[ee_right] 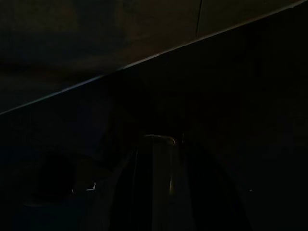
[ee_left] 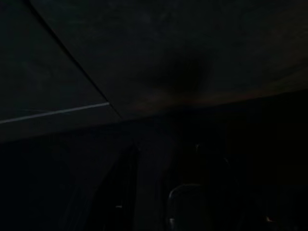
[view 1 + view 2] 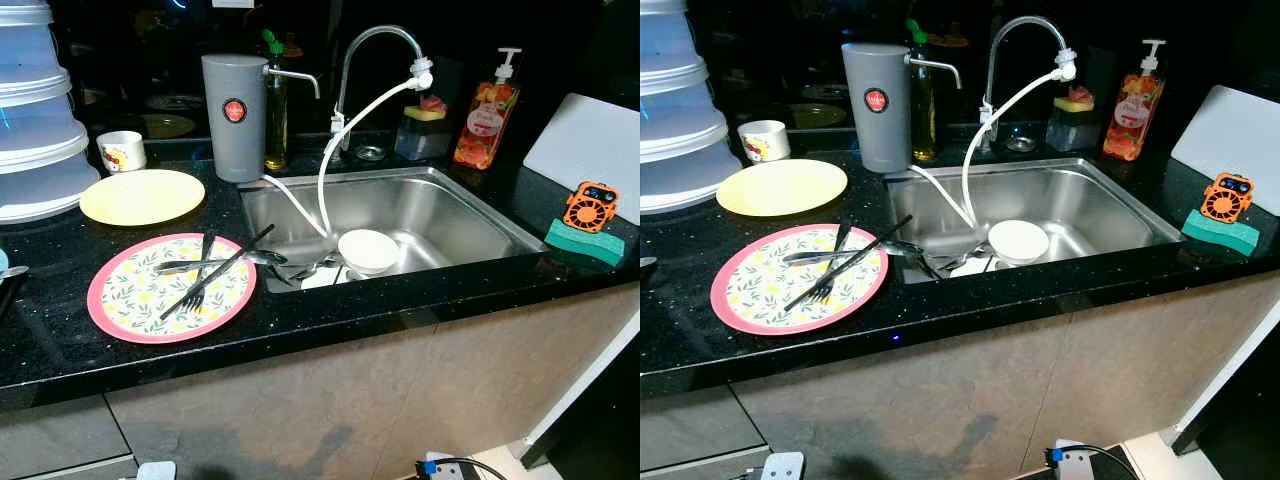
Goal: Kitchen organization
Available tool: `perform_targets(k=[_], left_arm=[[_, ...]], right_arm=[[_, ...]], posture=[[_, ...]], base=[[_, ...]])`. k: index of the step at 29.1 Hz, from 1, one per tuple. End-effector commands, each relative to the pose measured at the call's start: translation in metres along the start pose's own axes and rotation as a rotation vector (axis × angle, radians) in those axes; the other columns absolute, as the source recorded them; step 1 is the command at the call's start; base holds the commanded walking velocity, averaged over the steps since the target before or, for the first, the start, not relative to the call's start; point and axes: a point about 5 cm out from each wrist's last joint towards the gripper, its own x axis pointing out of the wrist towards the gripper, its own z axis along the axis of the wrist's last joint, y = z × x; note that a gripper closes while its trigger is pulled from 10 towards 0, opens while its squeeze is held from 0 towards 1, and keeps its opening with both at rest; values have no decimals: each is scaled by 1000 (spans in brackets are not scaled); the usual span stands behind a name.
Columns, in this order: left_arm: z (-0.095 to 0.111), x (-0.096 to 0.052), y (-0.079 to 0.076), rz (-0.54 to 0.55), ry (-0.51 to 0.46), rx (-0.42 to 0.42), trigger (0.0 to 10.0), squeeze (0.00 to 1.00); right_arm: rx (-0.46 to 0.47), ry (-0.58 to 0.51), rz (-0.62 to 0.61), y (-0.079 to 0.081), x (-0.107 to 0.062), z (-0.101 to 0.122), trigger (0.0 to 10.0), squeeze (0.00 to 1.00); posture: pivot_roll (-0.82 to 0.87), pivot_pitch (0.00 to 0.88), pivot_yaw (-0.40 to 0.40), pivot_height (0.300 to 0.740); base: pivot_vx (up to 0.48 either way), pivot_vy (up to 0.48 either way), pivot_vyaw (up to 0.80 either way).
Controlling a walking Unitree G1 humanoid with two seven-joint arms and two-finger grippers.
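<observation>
Left wrist view is nearly black: faint tile or panel seams can be made out and perhaps the dim outline of the left gripper low in the picture, but whether its fingers are parted or closed I cannot tell. Right wrist view is just as dark, with a pale seam line and a vague shape that may be the right gripper; its state cannot be told either. Both arms hang idle in the shade below the black counter, well apart from everything on it. Up on the counter, nearest the front edge, lies a pink-rimmed floral plate with a black fork, a long black utensil and a silver spoon crossed on it. Just behind it sits a plain yellow plate, and beyond that a small white mug with a red print. A stack of clear containers stands at the far left. The steel sink holds a white bowl and some cutlery at its near side. Behind the sink stand a grey canister, a green-capped bottle, the curved tap with a white hose, and an orange soap dispenser. On the right lie a green sponge, an orange gadget and a white board.
</observation>
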Motion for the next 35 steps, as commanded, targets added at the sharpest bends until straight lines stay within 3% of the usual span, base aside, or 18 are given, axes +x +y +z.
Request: perform_targets(k=[1, 9, 20, 25, 30, 35], left_arm=[[-1, 1, -3, -7, 8, -12, 10000, 0], [-1, 0, 0, -3, 24, 23, 10000, 0], [6, 2, 4, 8, 6, -25, 10000, 0], [4, 2, 7, 30, 16, -46, 10000, 0], [4, 2, 6, 12, 28, -26, 10000, 0], [4, 3, 4, -4, 39, -8, 10000, 0]], right_arm=[[-9, 8, -6, -3, -1, -3, 10000, 0], [-17, -6, -12, -4, -2, -2, 10000, 0], [-24, -22, -76, -30, -7, 8, 10000, 0], [-24, -22, -60, -23, -5, 7, 10000, 0], [-20, -20, -30, -10, -2, 5, 10000, 0], [-21, -18, -23, -8, -1, 4, 10000, 0]], posture=[[-2, 20, -27, 740], [-7, 18, -17, 740], [18, 17, -27, 740], [17, 9, -27, 740], [19, 5, -28, 740], [19, 5, -29, 740]], base=[[0, 0, 0], [0, 0, 0], [0, 0, 0], [0, 0, 0], [0, 0, 0], [0, 0, 0]])
